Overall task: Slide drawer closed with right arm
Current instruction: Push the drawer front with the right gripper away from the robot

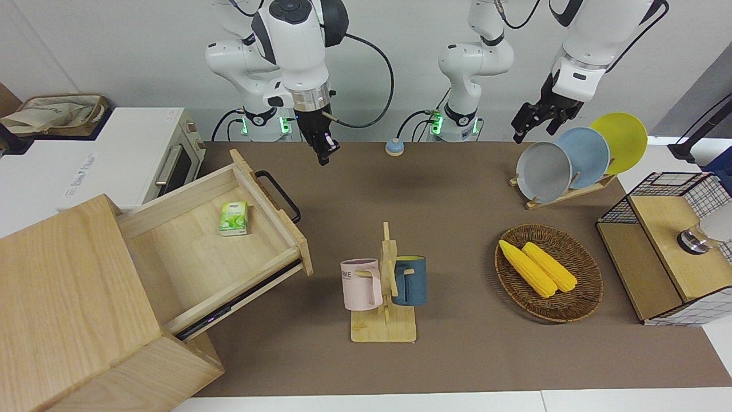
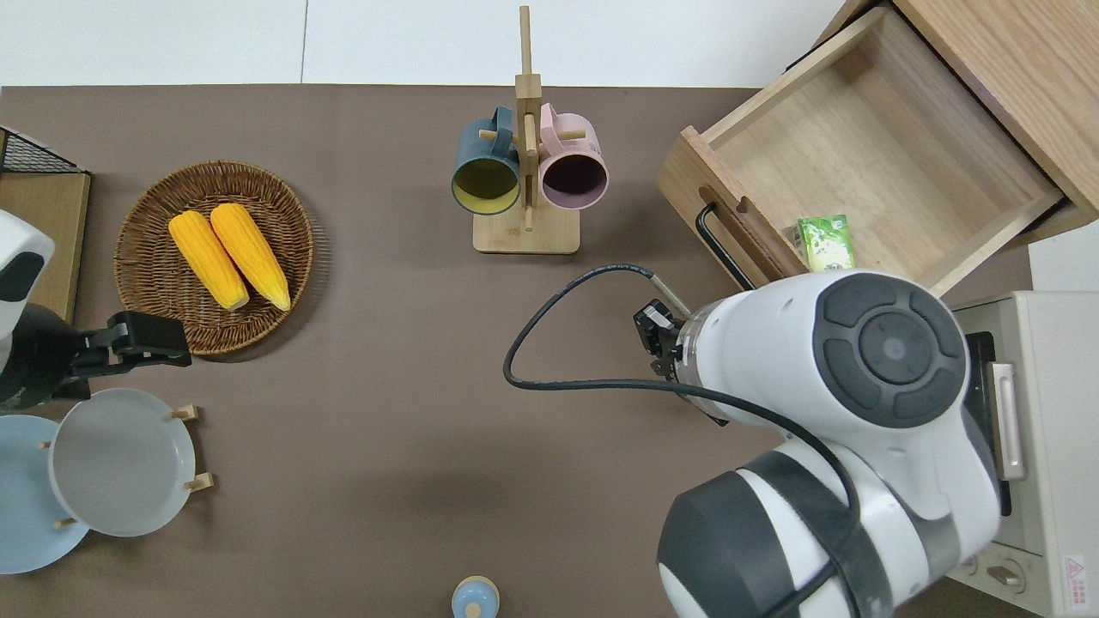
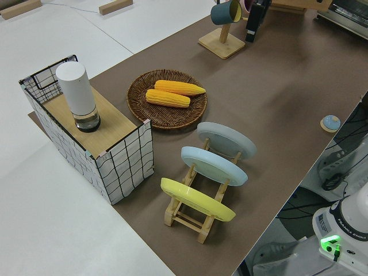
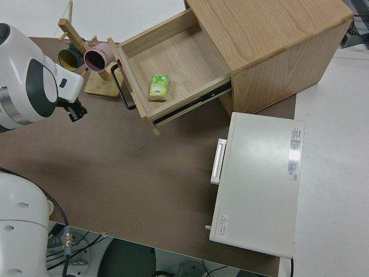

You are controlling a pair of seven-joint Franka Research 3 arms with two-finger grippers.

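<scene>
The right arm's black two-finger claw (image 1: pixel 323 153) hangs over bare brown worktop (image 2: pixel 386 386), touching and holding nothing; how wide its fingers stand I cannot tell. It sits apart from the black metal bar handle (image 1: pixel 278 196) of the wide, shallow light-wood drawer (image 1: pixel 206 240), which stands pulled well out of the large pale wooden cabinet (image 1: pixel 74 309) at the corner of the worktop farthest from the robots at the right arm's end. A small green packet (image 2: pixel 826 247) lies on the drawer's smooth plank floor, close against the front panel. A white boxy toaster oven (image 4: pixel 259 182) with a silver handle sits at the same end, nearer to the robots than the cabinet. Toward the middle of the worktop's farther edge, a wooden mug stand (image 2: pixel 525 172) carries a dark blue mug (image 2: pixel 485 167) and a pale pink mug (image 2: pixel 571 167). Toward the left arm's end lie a round woven wicker basket (image 2: pixel 150 292) with two yellow corn cobs (image 2: pixel 227 257), and a wooden rack with grey, pale blue and yellow plates (image 3: pixel 210 169). The left arm is parked, its claw (image 1: pixel 529 123) open and empty.
</scene>
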